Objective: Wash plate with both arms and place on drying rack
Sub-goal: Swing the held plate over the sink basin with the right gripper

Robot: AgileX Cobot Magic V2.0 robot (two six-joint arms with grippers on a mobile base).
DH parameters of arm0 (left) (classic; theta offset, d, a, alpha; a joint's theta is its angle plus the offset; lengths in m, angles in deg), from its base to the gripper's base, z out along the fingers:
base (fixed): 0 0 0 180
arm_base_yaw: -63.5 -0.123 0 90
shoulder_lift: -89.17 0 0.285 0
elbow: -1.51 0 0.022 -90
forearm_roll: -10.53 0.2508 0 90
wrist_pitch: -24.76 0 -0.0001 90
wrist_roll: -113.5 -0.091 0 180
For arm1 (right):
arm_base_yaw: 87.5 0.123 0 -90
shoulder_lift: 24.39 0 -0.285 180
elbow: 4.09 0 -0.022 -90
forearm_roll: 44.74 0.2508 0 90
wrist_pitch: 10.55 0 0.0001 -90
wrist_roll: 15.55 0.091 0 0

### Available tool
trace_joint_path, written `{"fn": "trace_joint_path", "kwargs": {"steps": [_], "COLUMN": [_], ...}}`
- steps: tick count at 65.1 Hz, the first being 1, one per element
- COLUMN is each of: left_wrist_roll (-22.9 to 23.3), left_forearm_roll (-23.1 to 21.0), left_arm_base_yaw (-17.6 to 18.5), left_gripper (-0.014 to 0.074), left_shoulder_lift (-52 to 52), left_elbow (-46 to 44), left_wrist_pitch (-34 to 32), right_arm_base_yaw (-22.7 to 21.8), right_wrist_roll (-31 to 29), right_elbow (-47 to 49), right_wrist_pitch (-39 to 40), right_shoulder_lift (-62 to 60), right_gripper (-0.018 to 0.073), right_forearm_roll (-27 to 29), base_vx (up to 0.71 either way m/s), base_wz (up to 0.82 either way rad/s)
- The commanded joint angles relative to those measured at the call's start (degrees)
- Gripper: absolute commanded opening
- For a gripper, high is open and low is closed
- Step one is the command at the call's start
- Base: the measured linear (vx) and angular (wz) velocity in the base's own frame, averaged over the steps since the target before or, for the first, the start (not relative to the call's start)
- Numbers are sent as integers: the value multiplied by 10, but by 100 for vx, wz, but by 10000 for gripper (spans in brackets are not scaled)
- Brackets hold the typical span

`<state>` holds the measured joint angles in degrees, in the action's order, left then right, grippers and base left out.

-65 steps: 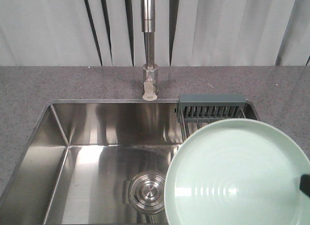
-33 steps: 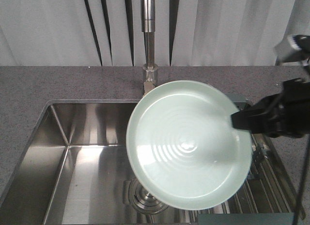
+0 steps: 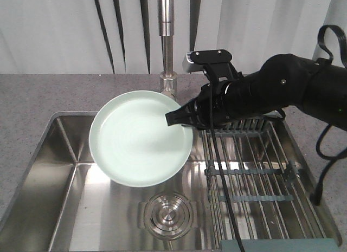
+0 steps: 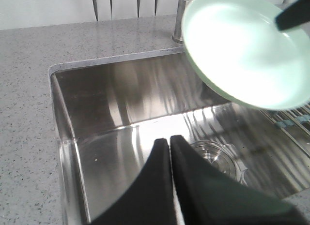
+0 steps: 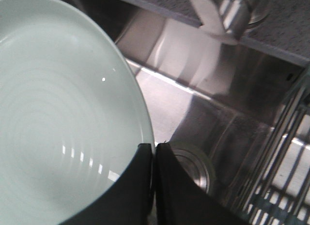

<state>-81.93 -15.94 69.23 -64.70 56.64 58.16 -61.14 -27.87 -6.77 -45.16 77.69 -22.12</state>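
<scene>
Smooth, faintly shiny plate (image 3: 138, 141), brushed steel sink (image 3: 70, 154), speckled stone counter (image 3: 54, 95).

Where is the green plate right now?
In the front view the plate is held over the sink, near the faucet and left of the rack, its right rim gripped by the right end effector.

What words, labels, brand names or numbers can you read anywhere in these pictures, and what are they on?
None. The plate, faucet, sink, drying rack and black arm carry no readable text, label or number in any view.
</scene>
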Motion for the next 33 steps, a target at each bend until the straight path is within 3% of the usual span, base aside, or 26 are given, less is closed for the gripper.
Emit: {"fn": "trace_joint_path", "kwargs": {"steps": [1,11,19,27,33], "left_wrist_roll": [3,3,3,3,3], "left_forearm_roll": [-14,-14,-14,-14,-14], "left_arm_base_yaw": [4,4,4,4,4], "left_gripper": [-6,-6,-6,-6,-6], "left_shoulder_lift": [9,9,9,9,9], "left_elbow": [-15,-15,-15,-15,-15], "left_wrist_pitch": [-36,-36,-36,-36,-36], "right_arm_base_yaw": [-30,-78,-87,-57,-5], "right_wrist_roll": [38,76,75,74,79], "right_elbow": [46,45,25,-24,-63], "right_wrist_pitch": [21,-48,-117,-132,-100], "right_shoulder_lift": [-8,-31,-76,-129,-153], "right_gripper": [-1,-1,-1,-1,-1], "right_forearm_roll": [-46,-122,-148,-125,-92], "base_vx": [0,0,0,0,0], "base_wz": [0,0,0,0,0]}}
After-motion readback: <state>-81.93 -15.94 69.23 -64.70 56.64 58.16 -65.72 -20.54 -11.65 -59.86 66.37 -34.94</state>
